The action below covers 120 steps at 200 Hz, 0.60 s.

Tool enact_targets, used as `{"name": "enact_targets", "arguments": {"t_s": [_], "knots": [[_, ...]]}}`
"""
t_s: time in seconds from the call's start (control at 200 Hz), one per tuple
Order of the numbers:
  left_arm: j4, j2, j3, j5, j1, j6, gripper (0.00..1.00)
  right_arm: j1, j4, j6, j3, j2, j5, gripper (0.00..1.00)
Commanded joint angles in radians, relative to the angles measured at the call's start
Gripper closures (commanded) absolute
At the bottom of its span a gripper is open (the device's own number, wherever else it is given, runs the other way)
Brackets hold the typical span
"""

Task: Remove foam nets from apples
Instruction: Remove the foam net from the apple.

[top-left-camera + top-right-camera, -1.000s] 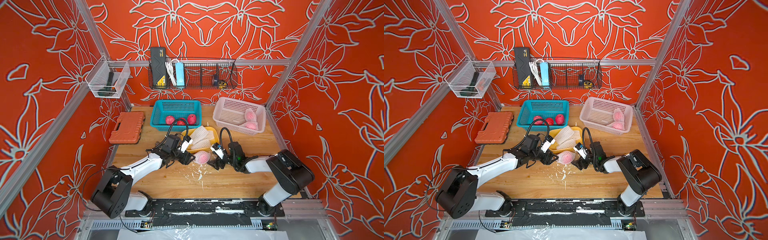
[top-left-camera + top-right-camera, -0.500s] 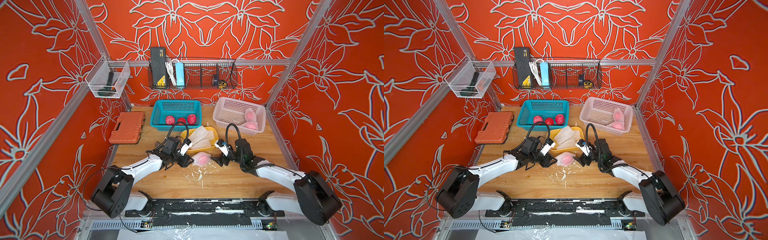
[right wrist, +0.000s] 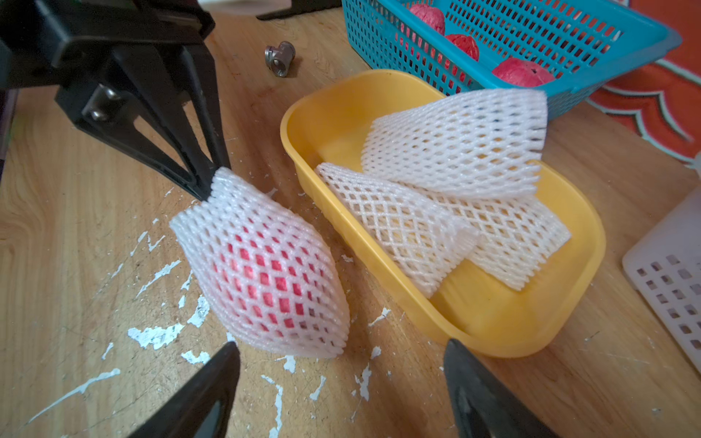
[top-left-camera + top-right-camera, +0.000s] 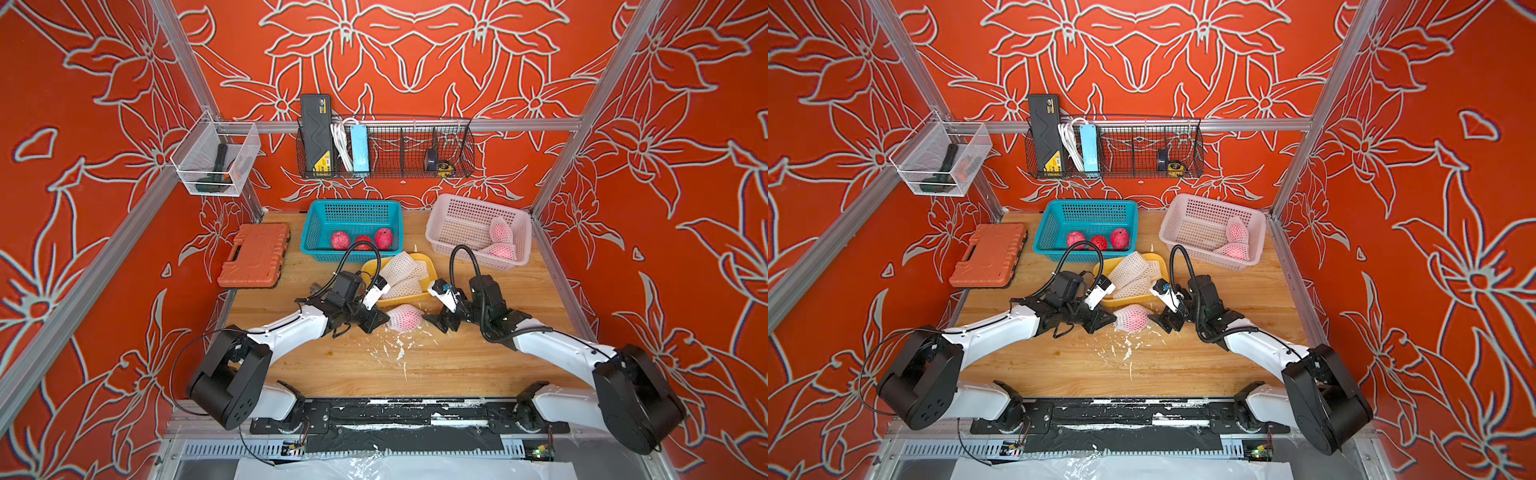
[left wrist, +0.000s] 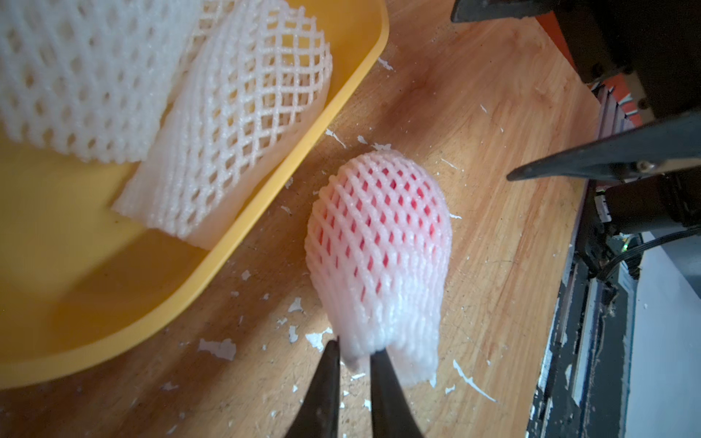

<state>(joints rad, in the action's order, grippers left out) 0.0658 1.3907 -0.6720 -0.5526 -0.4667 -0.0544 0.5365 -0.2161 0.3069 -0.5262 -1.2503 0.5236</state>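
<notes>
Your wooden counter [image 4: 457, 365] carries everything. At its back right stands the pink basket [image 4: 457, 224], with two wrapped apples [image 4: 500, 229] lying in it. Beside it, at back centre, the teal basket [image 4: 353, 212] holds three bare apples [image 4: 340, 240]. The orange case [image 4: 253, 255] lies closed at the left edge. In front of the baskets sits the yellow tray [image 3: 493, 333], with three empty nets [image 3: 455, 144] piled loosely inside.

Just in front of the tray, on the counter between your two arms, lies the netted apple [image 4: 404, 318]. Its red skin shows through the foam net [image 5: 379, 235] around it. Your left fingers [image 5: 326, 386] are clenched on the loose end of that foam net, pinching a fold of it. Your right fingers [image 3: 205, 394] stand spread wide just beside the opposite end of the netted apple, grasping nothing.

White foam crumbs [image 3: 155, 335] litter the counter around the netted apple. A small metal fitting [image 3: 280, 58] lies on the counter near your left arm.
</notes>
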Motion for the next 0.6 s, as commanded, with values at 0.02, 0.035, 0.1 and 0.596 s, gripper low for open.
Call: {"name": "enact_targets", "arguments": {"t_s": [0.02, 0.035, 0.1, 0.596], "knots": [[0.0, -0.025, -0.011, -0.036, -0.006, -0.001, 0.9, 0.001, 0.029, 0.074, -0.022, 0.018, 0.061, 0.16], [0.0, -0.029, -0.008, -0.038, -0.006, 0.0, 0.91, 0.002, 0.03, 0.08, -0.022, 0.018, 0.068, 0.16], [0.004, -0.046, -0.004, -0.044, -0.006, 0.005, 0.94, 0.008, 0.036, 0.106, -0.021, 0.02, 0.086, 0.17], [0.149, -0.07, -0.105, -0.117, -0.006, 0.093, 1.0, 0.129, 0.048, 0.285, -0.014, 0.028, 0.098, 0.13]]}}
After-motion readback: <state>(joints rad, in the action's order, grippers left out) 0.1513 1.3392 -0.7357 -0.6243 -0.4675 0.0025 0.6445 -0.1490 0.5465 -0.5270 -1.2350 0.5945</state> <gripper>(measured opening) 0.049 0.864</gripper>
